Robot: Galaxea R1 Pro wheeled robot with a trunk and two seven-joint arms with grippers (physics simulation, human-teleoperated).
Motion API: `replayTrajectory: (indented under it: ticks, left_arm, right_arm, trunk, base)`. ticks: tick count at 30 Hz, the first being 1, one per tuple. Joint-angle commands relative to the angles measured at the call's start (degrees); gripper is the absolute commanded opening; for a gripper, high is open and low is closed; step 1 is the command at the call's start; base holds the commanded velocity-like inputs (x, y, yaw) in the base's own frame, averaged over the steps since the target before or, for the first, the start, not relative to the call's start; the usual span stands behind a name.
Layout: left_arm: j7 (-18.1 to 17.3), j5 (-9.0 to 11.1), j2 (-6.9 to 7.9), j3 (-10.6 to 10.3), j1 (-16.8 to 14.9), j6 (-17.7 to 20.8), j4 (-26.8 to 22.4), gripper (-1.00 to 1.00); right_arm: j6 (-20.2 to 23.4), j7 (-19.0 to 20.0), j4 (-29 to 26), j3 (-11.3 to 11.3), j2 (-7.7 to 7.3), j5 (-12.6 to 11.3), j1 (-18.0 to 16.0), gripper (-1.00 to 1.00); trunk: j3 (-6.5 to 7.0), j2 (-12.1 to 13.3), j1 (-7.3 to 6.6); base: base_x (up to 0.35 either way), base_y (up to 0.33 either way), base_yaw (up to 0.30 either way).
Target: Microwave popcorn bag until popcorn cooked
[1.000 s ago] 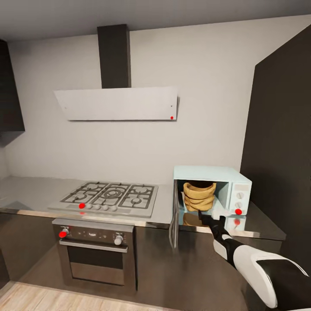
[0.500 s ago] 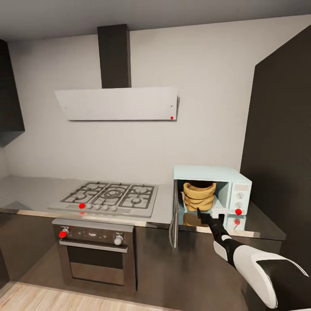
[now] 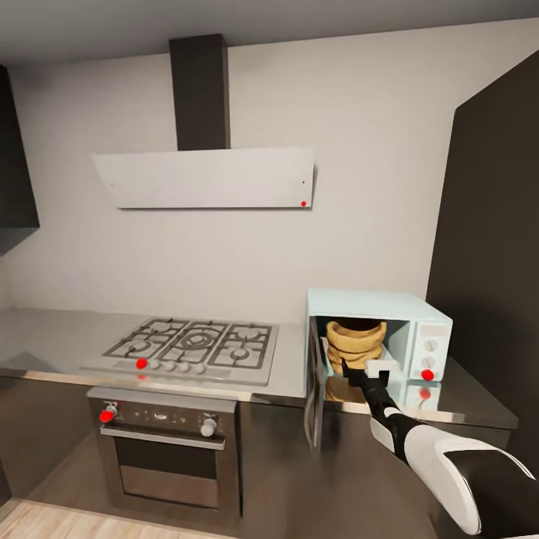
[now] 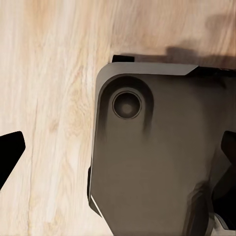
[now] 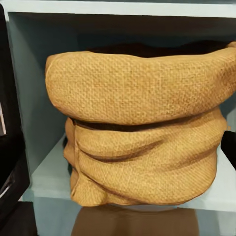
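Tan popcorn bag [image 5: 142, 128] upright inside microwave [image 3: 378, 346], straight ahead of right gripper [image 3: 367, 373]; jaws apart, empty, just outside opening. Left jaws apart.

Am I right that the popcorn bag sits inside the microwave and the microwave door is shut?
Not quite. The popcorn bag does sit inside the microwave, but the door is open, swung out to one side, as the head view shows.

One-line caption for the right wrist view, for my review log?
Popcorn bag sitting upright inside the open pale blue microwave, seen close from the right arm's camera.
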Motion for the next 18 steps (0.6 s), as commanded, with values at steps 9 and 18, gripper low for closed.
replayTrajectory:
  ticks: [9, 18]
  left_arm:
    - [0.1, 0.0, -0.01, 0.4, 0.0, 0.2, -0.1, 1.0]
    - [0.1, 0.0, -0.01, 0.4, 0.0, 0.2, -0.1, 1.0]
  right_arm:
    - [-0.3, -0.1, 0.2, 0.4, -0.05, -0.3, -0.1, 1.0]
    - [-0.3, -0.1, 0.2, 0.4, -0.07, -0.3, -0.1, 1.0]
  trunk:
    - [-0.09, -0.1, 0.04]
    - [-0.09, -0.1, 0.04]
  base:
    - [0.248, -0.056, 0.0]
    - [0.104, -0.004, 0.0]
